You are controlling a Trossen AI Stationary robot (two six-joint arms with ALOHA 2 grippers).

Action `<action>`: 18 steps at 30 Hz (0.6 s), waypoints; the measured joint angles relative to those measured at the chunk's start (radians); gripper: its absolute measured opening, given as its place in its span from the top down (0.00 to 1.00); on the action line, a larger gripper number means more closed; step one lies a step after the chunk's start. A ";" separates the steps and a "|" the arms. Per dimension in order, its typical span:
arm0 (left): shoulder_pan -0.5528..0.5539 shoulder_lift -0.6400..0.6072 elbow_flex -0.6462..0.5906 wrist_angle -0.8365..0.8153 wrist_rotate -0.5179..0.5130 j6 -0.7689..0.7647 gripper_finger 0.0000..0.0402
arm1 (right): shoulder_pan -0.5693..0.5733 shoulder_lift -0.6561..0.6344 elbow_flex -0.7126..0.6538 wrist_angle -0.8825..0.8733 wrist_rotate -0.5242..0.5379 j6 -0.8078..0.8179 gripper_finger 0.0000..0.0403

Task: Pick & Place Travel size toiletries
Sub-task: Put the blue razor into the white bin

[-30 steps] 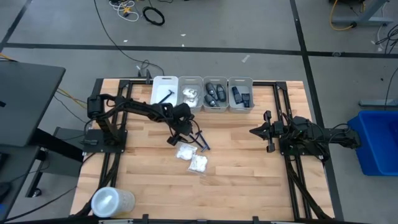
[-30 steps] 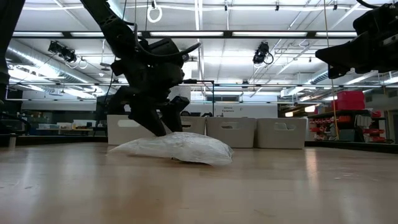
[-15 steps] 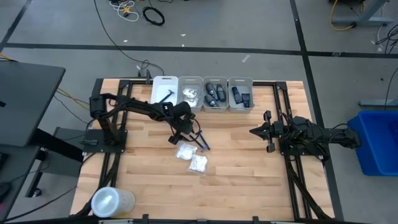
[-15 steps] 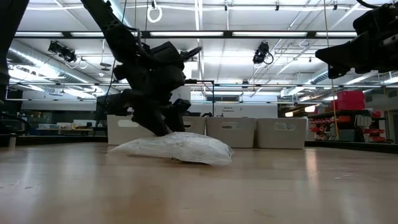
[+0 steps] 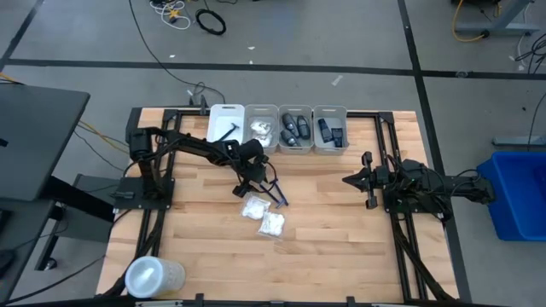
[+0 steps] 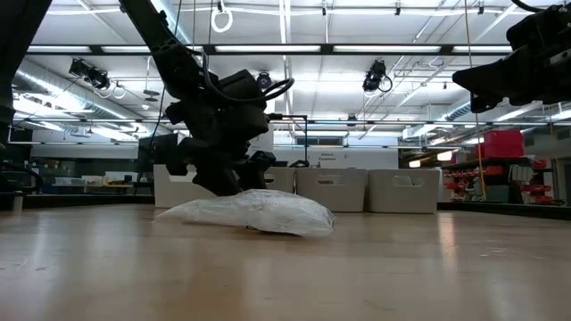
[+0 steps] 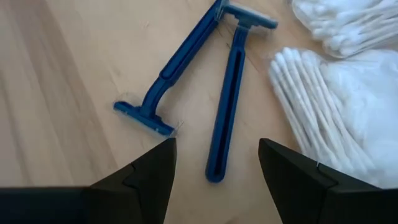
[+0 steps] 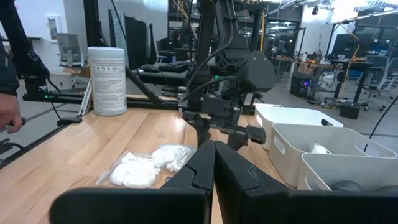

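Observation:
Two dark blue razors [image 7: 227, 99] [image 7: 177, 71] lie flat side by side on the wooden table [image 5: 341, 222], seen in the high view as razors [image 5: 275, 194]. My left gripper [image 7: 214, 165] [image 5: 256, 183] hovers open just over them, slanting down. Its fingertips stand on either side of one razor's handle end [image 7: 214, 174] without touching it. Two white crinkly packets [image 5: 253, 207] [image 5: 273, 223] lie next to the razors, toward the near edge. At the table's right, my right gripper [image 5: 358, 181] [image 8: 211, 168] waits shut and level, holding nothing.
A row of white bins [image 5: 226, 128] [image 5: 261, 130] [image 5: 295, 130] [image 5: 329, 130] stands along the far edge; they hold a razor, packets and dark containers. A white round tub [image 5: 153, 277] sits at the near left corner. A person's hand [image 8: 9, 118] shows beyond the table.
My left gripper has sunk a little toward the razors and stays open. The razors and packets lie as before.

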 joint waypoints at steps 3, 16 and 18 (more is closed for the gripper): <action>0.007 0.000 0.000 -0.004 0.000 -0.003 0.42 | 0.000 0.000 0.000 0.000 0.000 0.000 0.97; 0.006 0.000 0.000 -0.020 0.016 0.001 0.55 | 0.000 0.000 0.000 0.000 0.000 0.000 0.97; 0.006 0.008 0.000 -0.012 0.017 0.001 0.56 | 0.000 0.000 0.000 0.000 0.000 0.000 0.97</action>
